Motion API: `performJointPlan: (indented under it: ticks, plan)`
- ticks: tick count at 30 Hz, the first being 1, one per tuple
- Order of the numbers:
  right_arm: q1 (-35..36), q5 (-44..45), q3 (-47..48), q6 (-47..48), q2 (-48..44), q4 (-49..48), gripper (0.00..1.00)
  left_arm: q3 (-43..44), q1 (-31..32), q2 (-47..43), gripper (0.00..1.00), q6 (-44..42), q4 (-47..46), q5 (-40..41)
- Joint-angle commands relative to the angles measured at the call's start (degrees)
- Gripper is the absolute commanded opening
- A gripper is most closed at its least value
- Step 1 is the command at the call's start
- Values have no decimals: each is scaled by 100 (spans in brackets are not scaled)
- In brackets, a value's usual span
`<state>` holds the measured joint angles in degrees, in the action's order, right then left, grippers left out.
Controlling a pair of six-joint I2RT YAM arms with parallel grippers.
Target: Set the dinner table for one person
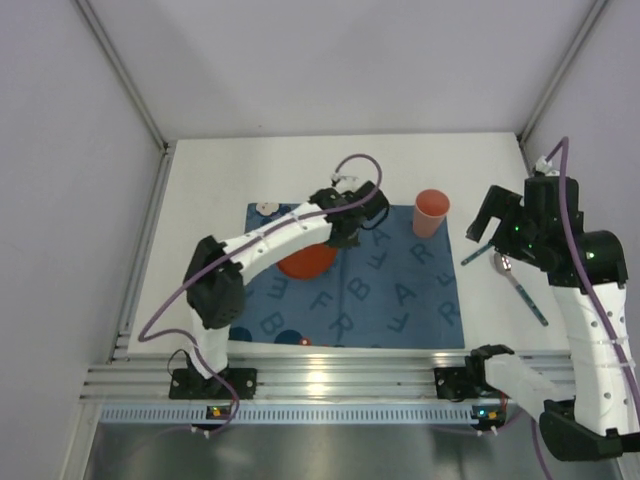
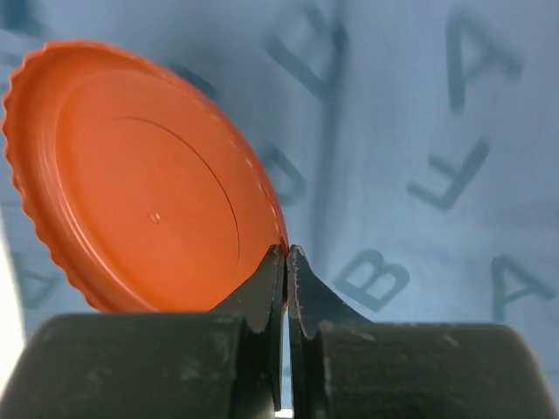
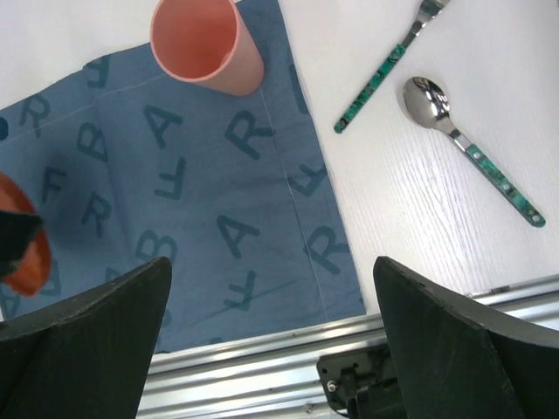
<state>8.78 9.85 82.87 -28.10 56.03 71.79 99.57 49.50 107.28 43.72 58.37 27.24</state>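
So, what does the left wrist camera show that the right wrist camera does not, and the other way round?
Only the left wrist view: a close look at the scalloped rim of the orange plate, with the left gripper shut right at that rim.

Only the right wrist view: the pink cup, the spoon, a second teal-handled utensil, the aluminium rail and the open right gripper.

Both: the blue lettered mat and the orange plate, though the right wrist view catches only its edge.
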Motion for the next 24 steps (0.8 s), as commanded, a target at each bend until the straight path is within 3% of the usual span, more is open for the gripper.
performJointPlan:
  ticks: [1, 6, 13, 17, 18, 20, 24]
  plan:
    - [-87, 211, 63, -134, -276, 511, 100, 256, 358, 652, 0, 312, 263, -132]
    - [-95, 106, 36, -275, -453, 766, 100, 485, 754, 1311, 0, 435, -17, -211]
    - [-104, 254, 282, -170, -295, 775, 100, 98, 895, 1409, 0, 558, -721, -386]
    - [-148, 763, 248, -152, 65, 670, 100, -217, 887, 1409, 60, 453, -984, -658]
    - [-192, 947, 160, -170, 109, 461, 100, -280, 895, 1401, 81, 427, -1003, -746]
    - [-385, 775, -252, -170, 337, 135, 100, -447, 895, 1313, 91, 391, -933, -773]
    - [-1086, -94, -745, -117, 1075, -681, 100, -736, 755, 403, 94, 321, -809, -764]
